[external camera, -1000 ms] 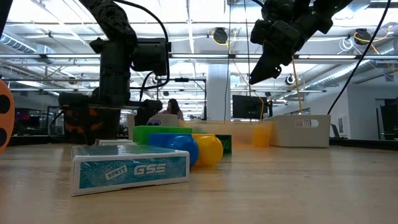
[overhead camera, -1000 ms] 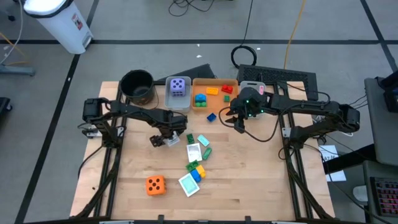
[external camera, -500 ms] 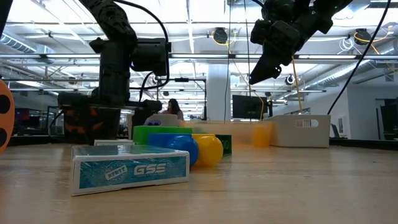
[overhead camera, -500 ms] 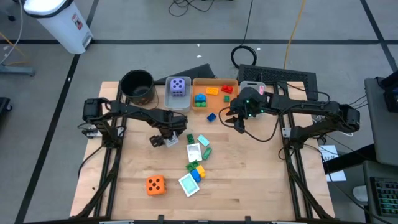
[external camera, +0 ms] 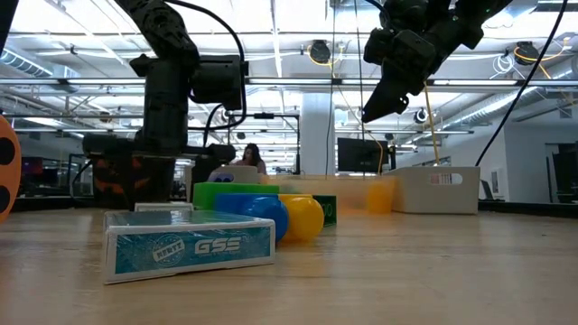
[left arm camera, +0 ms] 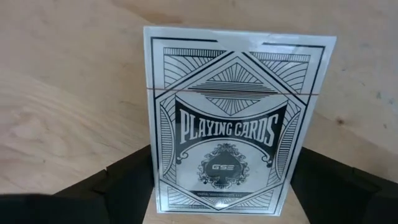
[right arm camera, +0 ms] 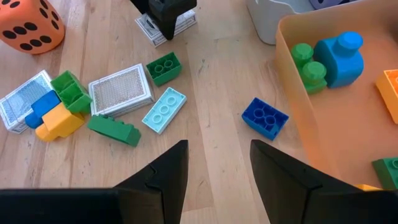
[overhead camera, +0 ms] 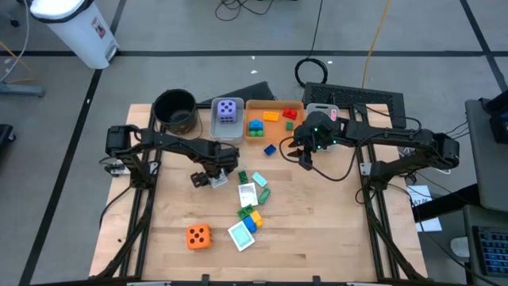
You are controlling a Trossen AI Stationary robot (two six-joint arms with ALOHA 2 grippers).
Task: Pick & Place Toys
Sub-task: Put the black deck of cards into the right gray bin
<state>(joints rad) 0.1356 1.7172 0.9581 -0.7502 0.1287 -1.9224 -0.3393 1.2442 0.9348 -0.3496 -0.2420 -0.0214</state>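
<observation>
A white playing-card box [left arm camera: 227, 124] lies flat on the wooden table, left of the middle [overhead camera: 221, 179]. My left gripper [overhead camera: 211, 176] stands over it, pointing down, shut on it. My right gripper [overhead camera: 304, 154] hangs open and empty above the table, beside the orange bin [overhead camera: 295, 104]. A blue brick [right arm camera: 265, 117] lies below it. Loose bricks and card boxes [overhead camera: 250, 202] lie mid-table. An orange die [overhead camera: 198, 236] rests near the front, and a purple die [overhead camera: 228, 110] sits in the grey bin [overhead camera: 216, 129]. My left gripper pinches the white card box by its two long sides [left arm camera: 155, 180], near the end away from the flap. The fingers [left arm camera: 124, 186] come from above, pointing down, and lie across the box. The box lies flat, printed face up, on the table.
A round black pot [overhead camera: 175, 110] stands at the far left beside the grey bin. The orange bin holds several bricks [right arm camera: 329, 59]. A teal card box [external camera: 190, 248] lies close to the low camera. Bare wood shows at the table's right half [overhead camera: 325, 222].
</observation>
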